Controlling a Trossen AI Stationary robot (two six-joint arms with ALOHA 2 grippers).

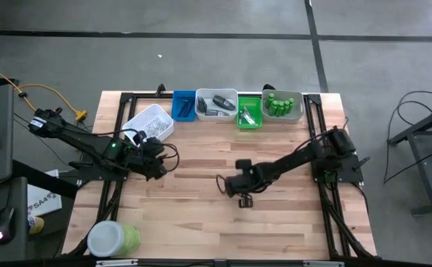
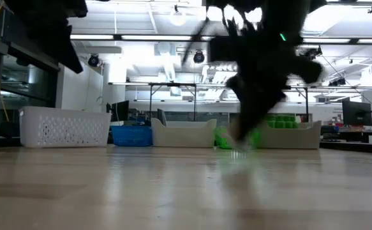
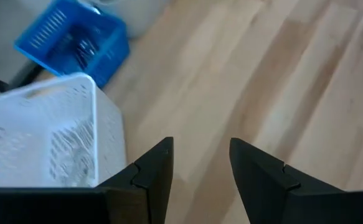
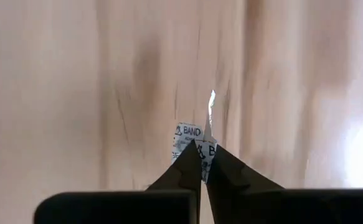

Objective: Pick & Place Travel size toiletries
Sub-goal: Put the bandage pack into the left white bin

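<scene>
Wooden table [image 1: 201, 222] mid-board, the right gripper [image 4: 203, 149] pinches what looks like 1 small printed white sachet [image 4: 192, 135] between pressed-together fingers, while the left gripper [image 3: 200, 155] hovers jaws spread beside the white basket [image 3: 50, 143].

A light wooden plank table top [image 1: 275, 230] is sitting on a black metal frame [image 1: 327, 222] over a smooth grey concrete floor [image 1: 201, 67]. Dark seam lines [image 1: 316, 44] are crossing that floor beyond the table's far edge. A yellow cable [image 1: 49, 93] is trailing across the floor by the table's left far corner, and thin black cables [image 1: 416, 104] are looping on the floor to the right. Seen level across the table, a large open workshop room is stretching away behind it. Long bright ceiling light strips [image 2: 147, 39] are glowing overhead. A dark-framed workbench [image 2: 173, 86] is standing farther back, and a dark monitor screen [image 2: 357, 114] is sitting at the right.
</scene>
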